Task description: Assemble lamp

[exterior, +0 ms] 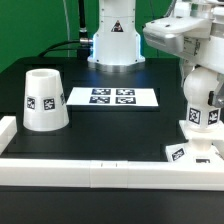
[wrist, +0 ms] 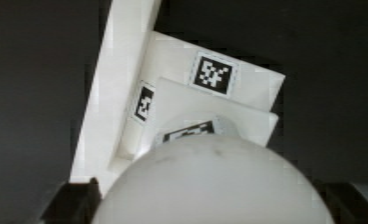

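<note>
Two-finger gripper (exterior: 200, 84) held white round-topped cylindrical plastic bulb (exterior: 201, 112) at exterior view's 3 o'clock, on flat square white base (exterior: 188, 152) at 5 o'clock. Risk judged: tilted or off-centre turning could jam bulb or shove base.

Green backdrop (exterior: 30, 25); black table (exterior: 110, 130); white border rails (exterior: 110, 175).

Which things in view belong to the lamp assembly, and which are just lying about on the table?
Part of the job:
- shade
- bulb
- square base

Just lying about:
- marker board
- white border rails
</note>
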{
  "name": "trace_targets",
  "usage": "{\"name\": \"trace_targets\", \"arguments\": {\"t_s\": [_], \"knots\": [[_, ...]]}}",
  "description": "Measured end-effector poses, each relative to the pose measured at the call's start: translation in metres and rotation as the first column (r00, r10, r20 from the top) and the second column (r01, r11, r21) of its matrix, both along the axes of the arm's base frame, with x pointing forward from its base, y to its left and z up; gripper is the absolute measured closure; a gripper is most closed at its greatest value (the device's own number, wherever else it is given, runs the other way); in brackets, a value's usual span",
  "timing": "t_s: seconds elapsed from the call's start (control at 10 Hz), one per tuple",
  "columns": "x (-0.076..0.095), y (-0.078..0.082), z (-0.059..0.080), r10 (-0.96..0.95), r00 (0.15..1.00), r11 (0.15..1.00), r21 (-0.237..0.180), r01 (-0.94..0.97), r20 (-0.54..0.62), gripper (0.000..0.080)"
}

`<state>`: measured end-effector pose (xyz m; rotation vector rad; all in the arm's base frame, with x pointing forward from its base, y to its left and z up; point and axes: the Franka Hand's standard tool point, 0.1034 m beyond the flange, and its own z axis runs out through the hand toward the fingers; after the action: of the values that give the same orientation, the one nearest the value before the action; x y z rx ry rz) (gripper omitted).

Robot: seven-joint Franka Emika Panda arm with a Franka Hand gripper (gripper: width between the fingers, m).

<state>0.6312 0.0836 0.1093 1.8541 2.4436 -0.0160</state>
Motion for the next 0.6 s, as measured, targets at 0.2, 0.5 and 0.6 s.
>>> {"name": "trace_targets", "arguments": {"t_s": [0.2,0.5,0.6], "knots": [[0.0001,-0.0005,0.0,-0.031,1.0,1.0,0.002,0.031,0.002,0.0225],[-0.0014,-0.0016,-0.0002,-0.299,0.954,0.954,0.027,0.298,-0.001,0.0225],[-0.0023,-0.0016,-0.0003,-0.408,0.913,0.912,0.035,0.408,-0.01,0.0225]]}}
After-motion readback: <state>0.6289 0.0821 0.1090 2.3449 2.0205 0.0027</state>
